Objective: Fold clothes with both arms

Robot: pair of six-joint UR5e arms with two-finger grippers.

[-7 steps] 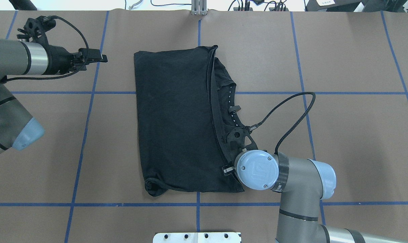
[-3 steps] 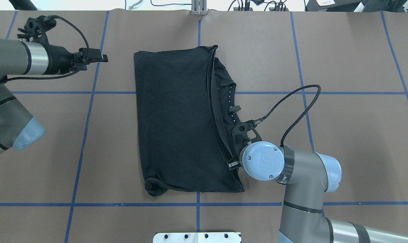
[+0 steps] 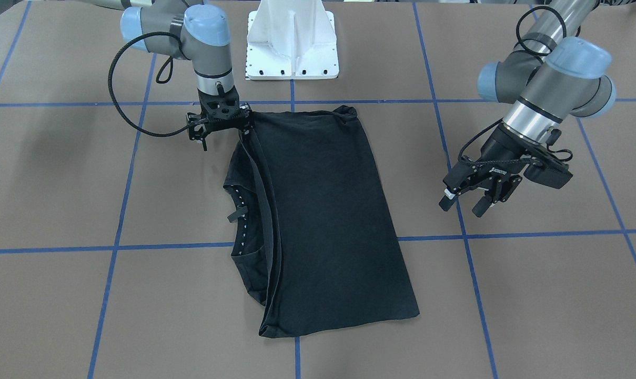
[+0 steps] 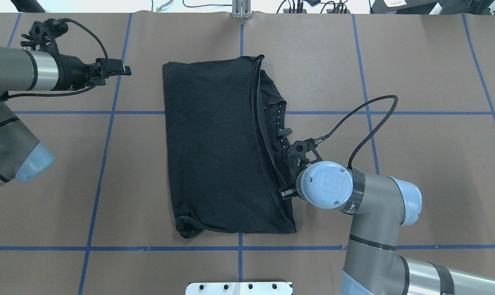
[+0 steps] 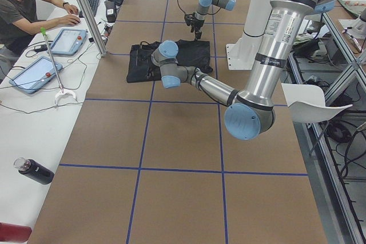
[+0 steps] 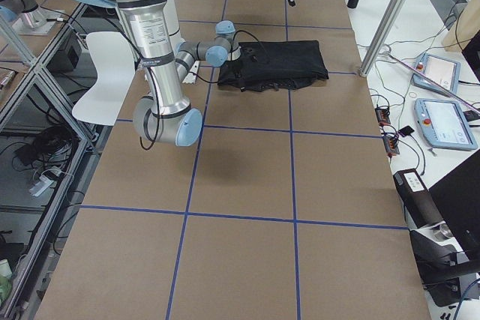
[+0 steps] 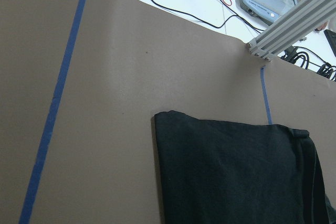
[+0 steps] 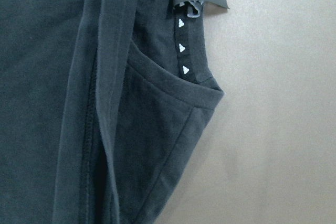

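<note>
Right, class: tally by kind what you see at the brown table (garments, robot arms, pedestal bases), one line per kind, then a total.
Black T-shirt: 1
Robot arms: 2 (left arm, right arm)
White pedestal base: 1
Total: 4

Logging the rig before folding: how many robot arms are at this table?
2. The left grey tubular robot arm hangs beside the black cotton T-shirt, apart from it; the right grey tubular arm is at its collar-side edge.
</note>
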